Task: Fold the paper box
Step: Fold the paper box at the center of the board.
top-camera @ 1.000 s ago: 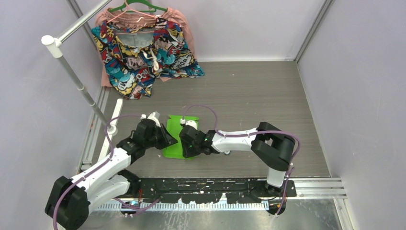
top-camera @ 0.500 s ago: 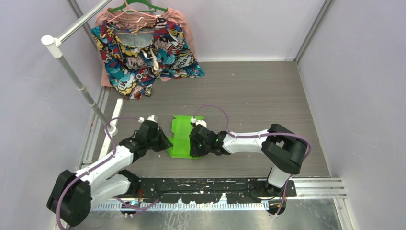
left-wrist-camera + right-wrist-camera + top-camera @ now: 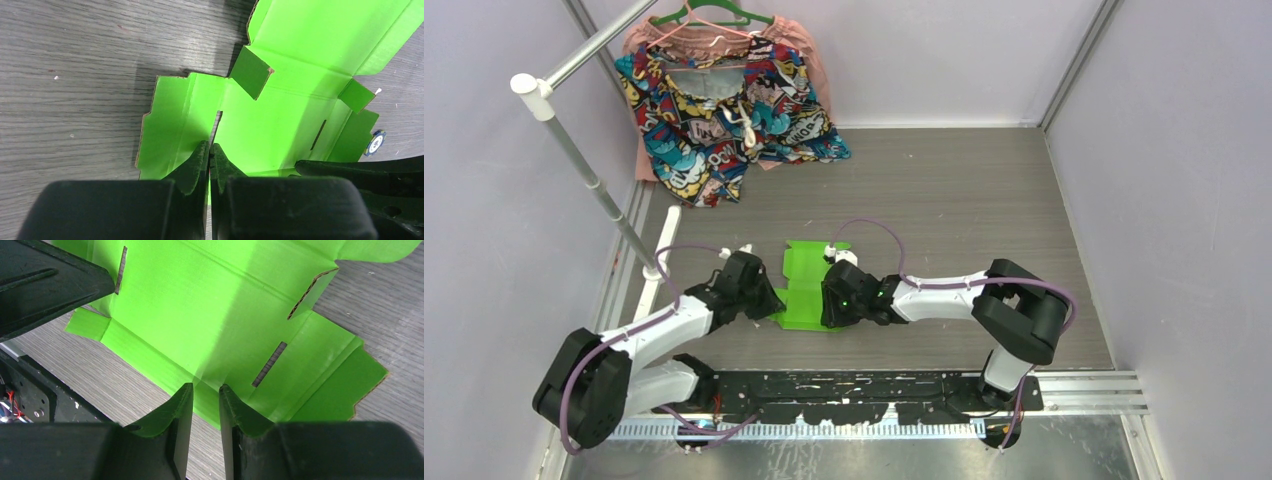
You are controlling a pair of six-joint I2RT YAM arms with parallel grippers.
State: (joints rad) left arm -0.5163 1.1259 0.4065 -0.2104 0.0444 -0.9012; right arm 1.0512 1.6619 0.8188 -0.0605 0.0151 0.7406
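The paper box (image 3: 804, 283) lies as a lime-green die-cut sheet, flaps partly raised, on the grey table between my two grippers. My left gripper (image 3: 770, 300) is at its left edge. In the left wrist view this gripper (image 3: 210, 148) is shut, its tips on the paper box (image 3: 280, 115) where a slit splits a side flap from the main panel. My right gripper (image 3: 829, 297) is at the sheet's right side. In the right wrist view it (image 3: 202, 389) stands open a little, astride a crease at the near edge of the paper box (image 3: 210, 305).
A colourful patterned garment (image 3: 724, 110) hangs on a hanger at the back left, under a white rail (image 3: 584, 165). Walls close in on left, back and right. A black mounting rail (image 3: 874, 385) runs along the near edge. A small blue and white disc (image 3: 374, 142) lies beside the sheet.
The right gripper and the green sheet have shifted slightly to the right. The left gripper has closed a little more; the right one has stayed as it was.
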